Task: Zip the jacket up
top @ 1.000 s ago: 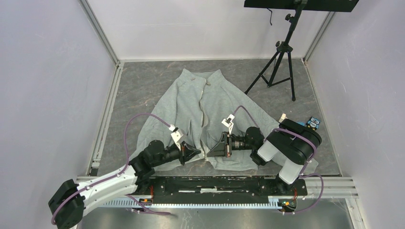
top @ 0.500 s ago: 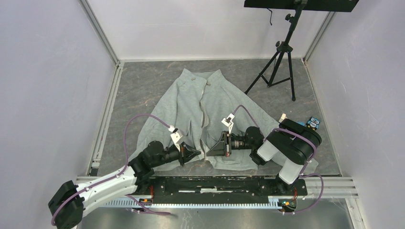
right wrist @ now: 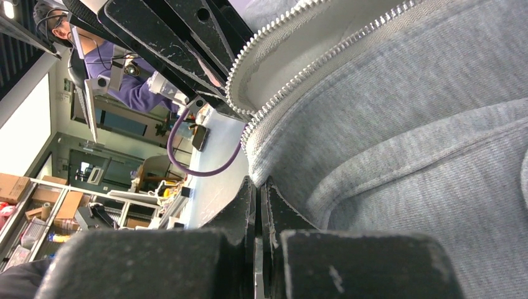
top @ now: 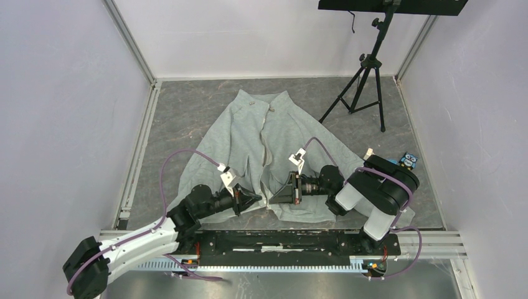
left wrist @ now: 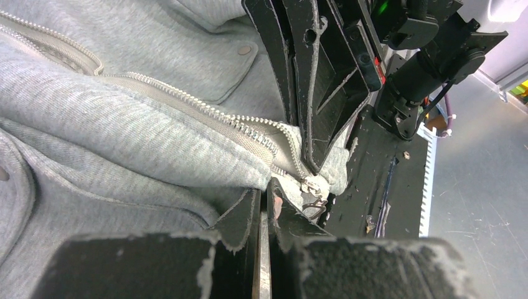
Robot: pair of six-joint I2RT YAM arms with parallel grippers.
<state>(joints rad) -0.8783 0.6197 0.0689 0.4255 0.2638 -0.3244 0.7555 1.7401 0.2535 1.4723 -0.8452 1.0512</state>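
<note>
My left gripper and right gripper stay clamped on the jacket hem, worktop's near edge; zipper unjoined.

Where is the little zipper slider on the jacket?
In the left wrist view, the zipper slider sits at the bottom hem of the jacket, between the left gripper and the right gripper.

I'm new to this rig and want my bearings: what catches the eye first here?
A light grey jacket lies spread flat at centre, its zipper open. At its near hem the left end effector and right end effector meet tip to tip, both pinching fabric. A black tripod stands far right.
</note>
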